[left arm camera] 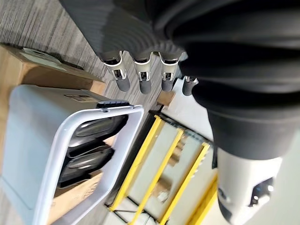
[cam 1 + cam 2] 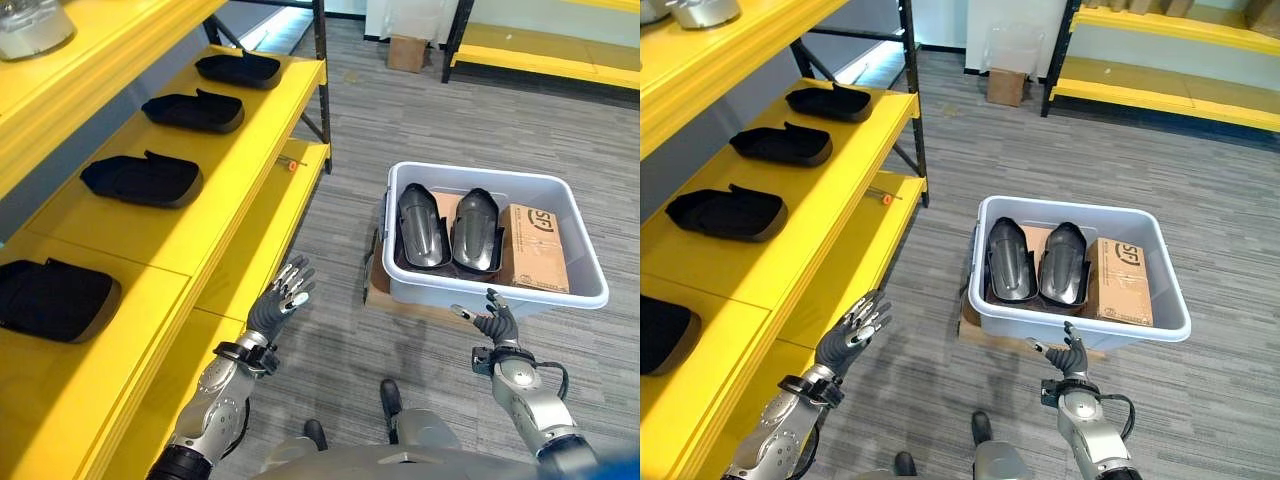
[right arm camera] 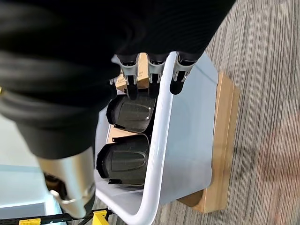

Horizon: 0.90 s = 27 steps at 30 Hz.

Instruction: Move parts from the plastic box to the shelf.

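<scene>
A pale grey plastic box (image 2: 590,290) stands on the floor on a flat wooden base. Inside it two dark moulded parts (image 2: 423,225) (image 2: 476,230) lie side by side, with a brown carton (image 2: 538,247) at their right. Several like parts (image 2: 142,179) rest in a row on the yellow shelf (image 2: 215,215) at the left. My right hand (image 2: 494,319) hovers open just before the box's near rim, holding nothing. My left hand (image 2: 282,296) is open in the air between the shelf's lower board and the box. The box rim (image 3: 157,140) and both parts (image 3: 126,159) appear past the right hand's fingers.
A lower yellow shelf board (image 2: 265,235) juts toward the box, with a small orange item (image 2: 291,166) on it. A black shelf post (image 2: 321,90) stands at the rack's far end. Another yellow rack (image 2: 545,50) and a small carton (image 2: 406,52) stand far back. Grey carpet surrounds the box.
</scene>
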Tool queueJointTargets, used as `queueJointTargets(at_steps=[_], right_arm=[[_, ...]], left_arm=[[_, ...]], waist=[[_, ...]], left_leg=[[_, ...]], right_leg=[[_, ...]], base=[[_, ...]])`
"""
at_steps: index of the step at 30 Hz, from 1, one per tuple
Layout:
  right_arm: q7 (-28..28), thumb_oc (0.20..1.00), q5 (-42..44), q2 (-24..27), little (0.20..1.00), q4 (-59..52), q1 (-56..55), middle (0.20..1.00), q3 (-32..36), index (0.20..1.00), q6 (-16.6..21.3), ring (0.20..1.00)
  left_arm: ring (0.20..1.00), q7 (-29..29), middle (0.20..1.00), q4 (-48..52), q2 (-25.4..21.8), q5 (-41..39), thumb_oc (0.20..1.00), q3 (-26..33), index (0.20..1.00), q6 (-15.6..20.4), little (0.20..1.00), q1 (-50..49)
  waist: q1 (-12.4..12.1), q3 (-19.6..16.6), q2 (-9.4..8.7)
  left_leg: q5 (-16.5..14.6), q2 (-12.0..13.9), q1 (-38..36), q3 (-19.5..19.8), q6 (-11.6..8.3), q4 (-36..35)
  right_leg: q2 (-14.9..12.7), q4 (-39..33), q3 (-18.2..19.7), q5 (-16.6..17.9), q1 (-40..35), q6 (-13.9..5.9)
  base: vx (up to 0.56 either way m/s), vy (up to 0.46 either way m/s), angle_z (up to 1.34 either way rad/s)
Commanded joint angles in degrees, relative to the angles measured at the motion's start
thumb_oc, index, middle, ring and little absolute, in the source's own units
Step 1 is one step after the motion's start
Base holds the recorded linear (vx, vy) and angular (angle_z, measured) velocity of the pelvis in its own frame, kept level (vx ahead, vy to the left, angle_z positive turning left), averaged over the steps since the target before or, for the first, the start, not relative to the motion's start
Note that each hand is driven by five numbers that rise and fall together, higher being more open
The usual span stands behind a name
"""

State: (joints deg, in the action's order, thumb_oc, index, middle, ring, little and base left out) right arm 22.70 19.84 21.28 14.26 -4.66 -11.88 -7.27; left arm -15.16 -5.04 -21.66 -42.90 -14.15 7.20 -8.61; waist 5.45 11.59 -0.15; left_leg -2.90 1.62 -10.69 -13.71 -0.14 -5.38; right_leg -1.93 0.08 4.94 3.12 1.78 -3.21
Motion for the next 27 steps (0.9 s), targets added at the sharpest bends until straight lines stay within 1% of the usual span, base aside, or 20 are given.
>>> queueJointTargets(at_steps=[1, 3, 4, 5, 6, 7, 9, 10, 11, 13, 14, 15, 16, 17, 18, 19, 20, 23, 26, 27], right_arm=[[-0.7, 1.0, -3.1, 0.4, 1.0, -2.6, 3.2, 1.0, -0.5, 1.0, 1.3, 1.0], [-0.3, 1.0, -3.1, -0.1, 1.0, -2.1, 4.2, 1.0, -1.1, 1.0, 1.0, 1.0], [-0.5, 1.0, -2.4, -0.3, 1.0, -1.2, 5.5, 1.0, -1.7, 1.0, 1.2, 1.0], [-1.2, 1.0, -3.2, -1.1, 1.0, 0.0, 6.5, 1.0, -2.4, 1.0, 2.7, 1.0], [-1.3, 1.0, -3.3, -1.3, 1.0, 0.1, 6.6, 1.0, -2.5, 1.0, 2.8, 1.0], [-1.0, 1.0, -3.0, -1.6, 1.0, 0.5, 6.9, 1.0, -2.6, 1.0, 3.3, 1.0], [-0.5, 1.0, -2.7, -1.8, 1.0, 1.0, 7.2, 1.0, -2.7, 1.0, 3.6, 1.0], [-0.1, 1.0, -2.7, -2.0, 1.0, 1.3, 7.4, 1.0, -2.6, 1.0, 3.7, 1.0], [0.7, 1.0, -3.2, -2.5, 1.0, 2.0, 7.4, 1.0, -2.2, 1.0, 3.8, 1.0], [1.0, 1.0, -3.5, -2.9, 1.0, 2.4, 7.6, 1.0, -2.1, 1.0, 3.9, 1.0], [0.9, 1.0, -4.6, -3.3, 1.0, 3.1, 8.0, 1.0, -1.1, 1.0, 3.6, 1.0], [0.8, 1.0, -4.7, -3.2, 1.0, 3.1, 7.9, 1.0, -0.8, 1.0, 3.4, 1.0], [0.8, 1.0, -4.5, -2.8, 1.0, 3.0, 7.8, 1.0, -0.5, 1.0, 3.1, 1.0], [0.9, 1.0, -4.4, -2.6, 1.0, 2.9, 7.8, 1.0, -0.4, 1.0, 2.9, 1.0], [1.2, 1.0, -4.4, -2.1, 1.0, 2.3, 7.4, 1.0, 0.1, 1.0, 2.2, 1.0], [2.2, 1.0, -5.0, -1.0, 1.0, 1.3, 6.6, 1.0, 1.0, 1.0, 1.4, 1.0], [2.3, 1.0, -5.0, -0.8, 1.0, 1.2, 6.4, 1.0, 1.1, 1.0, 1.2, 1.0], [3.0, 1.0, -6.0, 0.7, 1.0, 1.0, 6.4, 1.0, 1.9, 1.0, 0.3, 1.0], [3.5, 1.0, -8.2, 1.7, 1.0, 1.1, 6.7, 1.0, 2.5, 1.0, 0.4, 1.0], [3.4, 1.0, -9.4, 2.5, 1.0, 1.1, 7.1, 1.0, 3.0, 1.0, 0.5, 1.0]], left_arm=[[1.0, -2.1, 1.0, 0.7, -0.3, 2.0, 1.0, -0.9, 1.0, 4.2, 1.0, -0.9], [1.0, -2.1, 1.0, 0.2, -0.5, 2.9, 1.0, -1.0, 1.0, 4.3, 1.0, -0.3], [1.0, -2.0, 1.0, -0.8, -0.8, 3.6, 1.0, -1.1, 1.0, 4.7, 1.0, 0.3], [1.0, -1.4, 1.0, -1.3, -1.3, 3.1, 1.0, -1.0, 1.0, 4.5, 1.0, 0.5], [1.0, -1.4, 1.0, -1.3, -1.5, 3.1, 1.0, -1.0, 1.0, 4.5, 1.0, 0.6], [1.0, -1.3, 1.0, -1.5, -1.8, 3.4, 1.0, -1.3, 1.0, 4.2, 1.0, 0.9], [1.0, -0.9, 1.0, -1.8, -2.0, 3.9, 1.0, -1.8, 1.0, 4.1, 1.0, 1.2], [1.0, -0.8, 1.0, -2.2, -2.2, 3.8, 1.0, -2.2, 1.0, 4.2, 1.0, 1.4], [1.0, -0.9, 1.0, -3.1, -2.5, 3.7, 1.0, -2.7, 1.0, 4.6, 1.0, 1.7], [1.0, -0.8, 1.0, -3.3, -2.8, 3.6, 1.0, -2.8, 1.0, 4.9, 1.0, 1.6], [1.0, -0.5, 1.0, -2.8, -3.5, 3.8, 1.0, -2.6, 1.0, 5.2, 1.0, 0.9], [1.0, -0.4, 1.0, -2.7, -3.7, 4.1, 1.0, -2.6, 1.0, 5.2, 1.0, 0.7], [1.0, -0.3, 1.0, -2.8, -3.7, 4.4, 1.0, -2.6, 1.0, 5.2, 1.0, 0.6], [1.0, -0.3, 1.0, -2.7, -3.6, 4.5, 1.0, -2.6, 1.0, 5.2, 1.0, 0.6], [1.0, -0.5, 1.0, -2.3, -3.7, 4.4, 1.0, -2.5, 1.0, 4.8, 1.0, 0.4], [1.0, -1.4, 1.0, -1.4, -3.9, 4.2, 1.0, -1.7, 1.0, 4.2, 1.0, -0.6], [1.0, -1.3, 1.0, -1.2, -3.9, 4.3, 1.0, -1.6, 1.0, 4.1, 1.0, -0.8], [1.0, -1.5, 1.0, 0.1, -3.4, 3.8, 1.0, -0.4, 1.0, 2.9, 1.0, -1.8], [1.0, -2.0, 1.0, 0.7, -2.9, 3.6, 1.0, 0.0, 1.0, 2.6, 1.0, -2.3], [1.0, -2.0, 1.0, 1.1, -2.6, 3.4, 1.0, 0.0, 1.0, 2.6, 1.0, -2.5]], waist=[[-2.0, -1.8, -1.62], [-2.4, -1.4, -1.8], [-3.0, -0.4, -1.99], [-4.4, 0.6, -2.05], [-4.6, 0.7, -2.11], [-4.7, 1.0, -2.38], [-4.5, 1.0, -2.59], [-4.3, 1.0, -2.99], [-4.1, 0.9, -3.5], [-4.3, 0.7, -3.86], [-4.8, 1.0, -4.51], [-4.9, 0.9, -4.11], [-4.8, 0.8, -4.15], [-4.8, 0.9, -4.54], [-4.7, 0.9, -4.57], [-4.5, 0.7, -4.33], [-4.4, 0.6, -4.22], [-4.4, -0.4, -3.69], [-4.4, -0.9, -3.51], [-4.3, -0.9, -3.35]], left_leg=[[4.1, -3.4, 5.9, -0.5, 1.67, 0.4], [4.1, -3.2, 5.7, -1.8, 2.07, 0.4], [3.9, -2.7, 5.2, -3.4, 2.42, 0.4], [2.8, -1.5, 3.6, -4.8, 2.24, 0.4], [2.8, -1.3, 3.3, -5.1, 2.27, 0.4], [2.5, -0.9, 2.5, -5.3, 2.29, 0.4], [2.2, -0.6, 1.8, -5.1, 2.29, 0.4], [2.9, -0.5, 2.0, -5.3, 2.43, 0.6], [2.3, -0.1, 1.1, -4.8, 2.04, 0.8], [2.0, 0.2, 0.8, -5.3, 1.76, 0.8], [0.4, 1.9, -0.1, -7.1, 0.98, 2.1], [-0.6, 2.7, -0.4, -6.7, 0.56, 2.4], [-0.4, 3.3, -0.2, -6.7, 0.38, 2.8], [0.5, 3.3, 0.4, -7.2, 0.5, 3.2], [0.4, 4.0, 0.9, -6.5, 0.28, 4.3], [1.3, 5.2, 0.7, -5.5, -0.24, 4.0], [1.6, 5.4, 0.6, -5.4, -0.38, 3.6], [3.4, 6.9, 0.9, -4.9, -1.58, 3.0], [3.8, 7.4, 0.7, -4.8, -2.24, 2.9], [3.9, 7.9, 0.7, -4.6, -2.65, 3.1]], right_leg=[[3.1, 2.2, -11.6, -1.4, -3.7, -0.54], [2.5, 6.8, -13.5, -1.3, -2.1, -1.21], [1.1, 13.0, -16.6, 0.2, 0.4, -2.72], [-4.3, 17.7, -21.6, 1.2, 2.1, -5.79], [-5.3, 17.7, -22.3, 1.6, 2.2, -6.21], [-7.0, 15.9, -22.4, 3.4, 2.3, -6.99], [-7.9, 13.9, -21.3, 4.8, 2.3, -7.42], [-8.9, 10.9, -20.3, 7.4, 2.3, -7.16], [-12.2, 5.3, -17.7, 12.8, 1.8, -8.65], [-14.1, 3.2, -17.6, 15.4, 2.3, -9.42], [-17.9, -0.1, -18.8, 19.7, 3.1, -11.09], [-17.7, -0.6, -18.8, 18.8, 2.4, -11.47], [-17.4, -1.4, -18.5, 17.9, 1.8, -11.3], [-17.6, -1.6, -18.6, 18.2, 2.1, -10.74], [-17.0, -2.0, -17.8, 17.5, 1.3, -10.35], [-15.1, -2.4, -16.9, 13.7, -0.7, -9.27], [-14.8, -2.5, -17.0, 13.0, -1.1, -9.08], [-12.0, -2.0, -17.6, 7.6, -3.2, -7.48], [-10.8, -1.6, -18.2, 5.3, -4.5, -6.34], [-9.9, -0.9, -18.6, 3.8, -5.0, -5.39]], base=[[0.03, 0.063, -0.18], [0.02, 0.056, -0.53], [0.08, 0.023, -0.92], [0.09, -0.011, -0.92], [0.12, -0.095, -1.41], [0.05, -0.095, -1.01], [0.05, -0.135, -0.42], [0.12, -0.293, -0.16], [0.1, -0.291, -0.18], [0.13, -0.313, -0.03], [0.2, -0.366, 0.05], [0.22, -0.401, 0.01], [0.08, -0.193, -0.06], [0.08, -0.291, 0.11], [0.19, -0.476, 0.14], [0.26, -0.462, 0.13], [0.24, -0.419, 0.04], [0.17, -0.271, -0.11], [0.15, -0.225, -0.07], [0.17, -0.283, 0.01]])
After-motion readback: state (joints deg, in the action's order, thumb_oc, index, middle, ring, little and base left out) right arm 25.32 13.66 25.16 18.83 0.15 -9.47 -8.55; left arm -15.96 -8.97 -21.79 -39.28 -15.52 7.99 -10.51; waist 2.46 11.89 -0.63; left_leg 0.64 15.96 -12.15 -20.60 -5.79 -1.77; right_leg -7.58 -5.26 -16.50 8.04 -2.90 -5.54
